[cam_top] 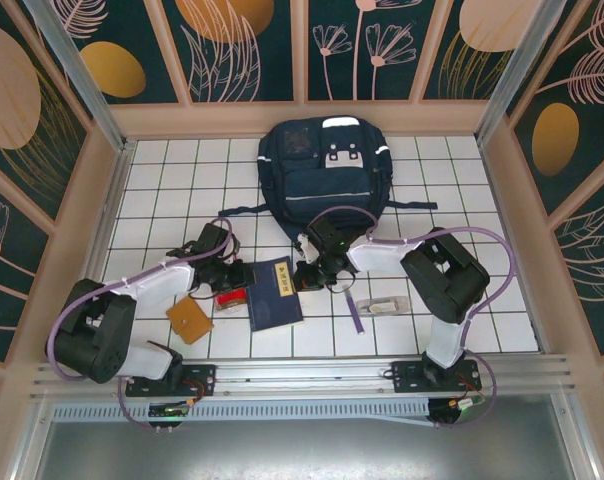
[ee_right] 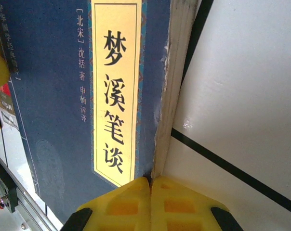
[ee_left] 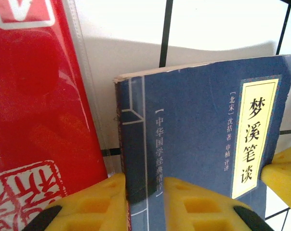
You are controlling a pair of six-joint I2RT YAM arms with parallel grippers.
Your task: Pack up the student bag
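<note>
Left wrist view: left gripper (ee_left: 144, 182) jaws, still open, are closing on the book (ee_left: 193, 134) at its spine; right gripper (ee_right: 150, 182) jaws, pressed together, brace its page edge. Judged next: lift it toward the student bag (cam_top: 322, 175).

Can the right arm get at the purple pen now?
Probably yes. The purple pen lies bare on the tiles close beside the right gripper, nothing over it. That gripper is shut against the blue book's edge and would need opening.

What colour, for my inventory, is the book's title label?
Yellow title label, black characters; right wrist view.
</note>
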